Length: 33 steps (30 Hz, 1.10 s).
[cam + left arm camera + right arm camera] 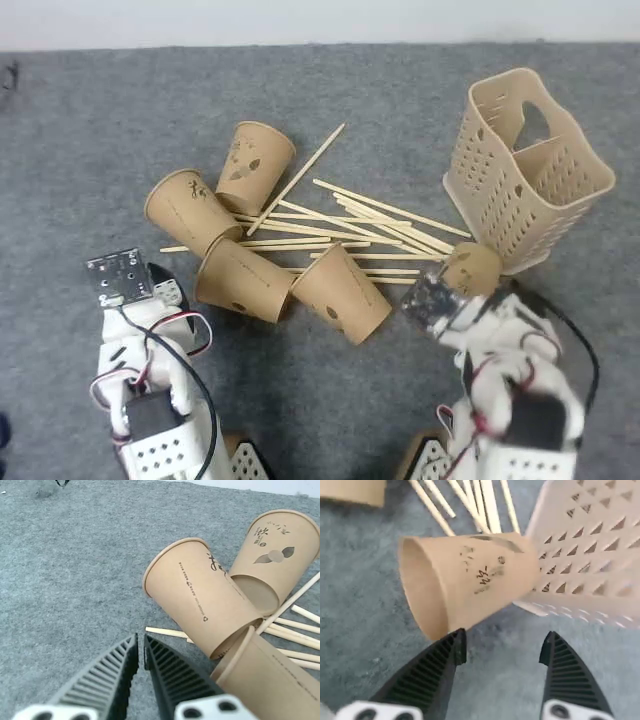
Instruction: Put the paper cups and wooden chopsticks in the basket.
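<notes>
The left arm (140, 345) is sitting at the near left of the bench (90, 120). The left jaws are nearly closed, with only a thin gap showing between the tips, and are gripping nothing. They are pointing at bare grey surface just beside the nearest cup (205, 600).

Four paper cups (240, 280) are lying on their sides in a cluster at the middle of the bench, touching one another. The wooden chopsticks (350, 225) are lying scattered between this cluster and the basket (500, 200), with several running under the cups.

The basket is standing at the far right of the bench with its open top facing up and a divider showing inside.

The right arm (500, 350) is sitting at the near right. The right jaws are spread wide open and are gripping nothing. A fifth cup (465, 580) is lying on its side just beyond the tips, its rim touching or nearly touching one jaw tip and its base end resting against the basket wall (590, 555). More chopsticks (480, 500) are lying just behind this cup.
</notes>
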Available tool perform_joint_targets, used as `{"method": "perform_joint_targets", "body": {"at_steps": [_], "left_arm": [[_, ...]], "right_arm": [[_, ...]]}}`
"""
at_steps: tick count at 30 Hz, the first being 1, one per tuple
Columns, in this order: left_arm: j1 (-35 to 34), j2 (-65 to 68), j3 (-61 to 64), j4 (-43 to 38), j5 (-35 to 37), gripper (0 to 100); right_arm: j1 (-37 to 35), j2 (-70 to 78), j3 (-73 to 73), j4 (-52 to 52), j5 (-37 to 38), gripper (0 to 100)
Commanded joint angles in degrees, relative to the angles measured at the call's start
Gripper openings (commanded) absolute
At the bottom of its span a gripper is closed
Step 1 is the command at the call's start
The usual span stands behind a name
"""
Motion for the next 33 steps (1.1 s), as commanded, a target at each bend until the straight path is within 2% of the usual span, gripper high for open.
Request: {"method": "perform_joint_targets", "body": {"at_steps": [1, 8, 15, 20, 23, 29, 33], "left_arm": [[0.26, -0.97, -0.4, -1.32, 0.18, 2], [0.26, -0.97, -0.4, -1.32, 0.18, 2], [0.26, -0.97, -0.4, -1.41, 0.18, 2], [0.26, -0.97, -0.4, -1.41, 0.18, 2], [0.26, -0.97, -0.4, -1.41, 0.18, 2], [0.26, -0.97, -0.4, -1.32, 0.18, 2], [0.26, -0.97, -0.4, -1.32, 0.18, 2]], "right_arm": [[1.01, -3.82, 3.96, -0.57, 1.05, 25.1], [1.89, -1.36, 6.42, -1.36, 1.05, 25.2], [1.8, -2.68, -3.43, 2.59, 0.7, 25.2], [-6.02, -1.8, -11.96, 6.11, -3.78, 25.2], [-10.15, 3.82, -13.63, 7.43, -6.33, 25.2], [-10.33, 20.26, -13.89, 1.71, -6.59, 25.1], [-10.59, 25.19, -13.98, -0.84, -8.26, 25.1]]}}
